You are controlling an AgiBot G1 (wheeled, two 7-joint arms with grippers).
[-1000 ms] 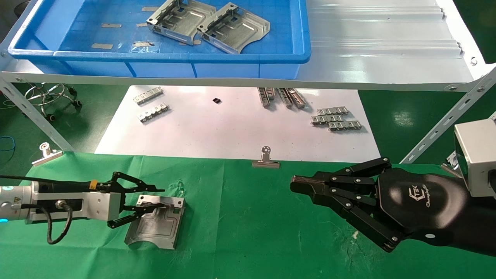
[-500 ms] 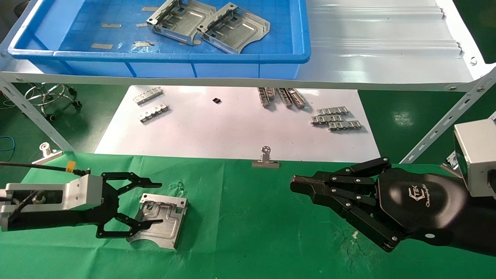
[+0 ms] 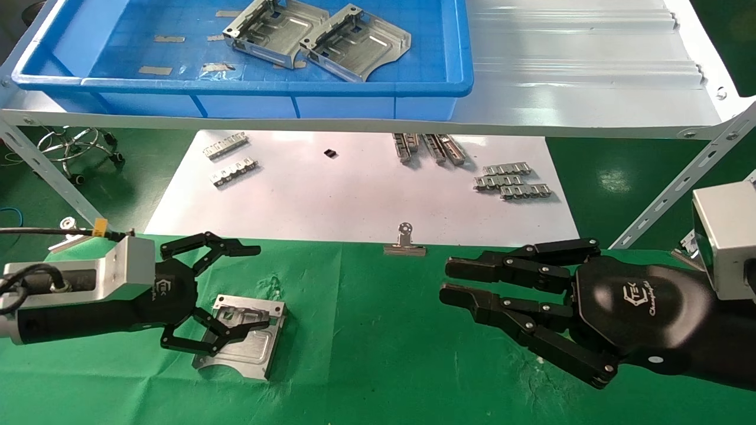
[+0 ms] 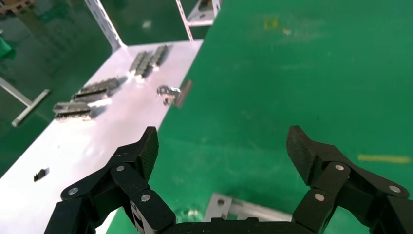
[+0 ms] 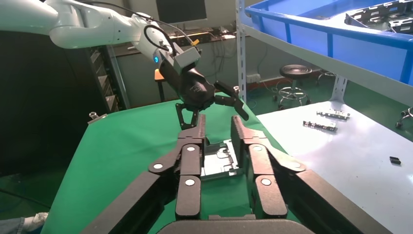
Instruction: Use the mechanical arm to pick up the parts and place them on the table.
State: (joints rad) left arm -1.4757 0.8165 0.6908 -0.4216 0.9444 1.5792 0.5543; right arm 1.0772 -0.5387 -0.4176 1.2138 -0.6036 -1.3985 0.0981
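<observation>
One silver part (image 3: 245, 345) lies flat on the green cloth table (image 3: 366, 354) at the front left. My left gripper (image 3: 245, 289) hovers over its left edge, open and empty, with its lower fingers crossing in front of the plate. In the left wrist view the gripper (image 4: 226, 151) is spread wide, with the part's edge (image 4: 248, 210) just below it. Two more parts (image 3: 274, 29) (image 3: 357, 42) lie in the blue bin (image 3: 266, 88) on the shelf. My right gripper (image 3: 449, 282) hangs over the cloth at the right, slightly parted and empty. In the right wrist view the gripper (image 5: 217, 126) frames the part (image 5: 221, 158).
A grey metal shelf (image 3: 590, 77) spans the back and holds the bin, with slanted braces (image 3: 679, 183) at each side. A white sheet (image 3: 354, 195) behind the cloth carries toothed strips (image 3: 512, 180). A binder clip (image 3: 405, 242) pins the cloth's far edge.
My left gripper let go of the part, which now rests on the cloth, then rose and turned above it. My right gripper's fingers have parted from shut to slightly open.
</observation>
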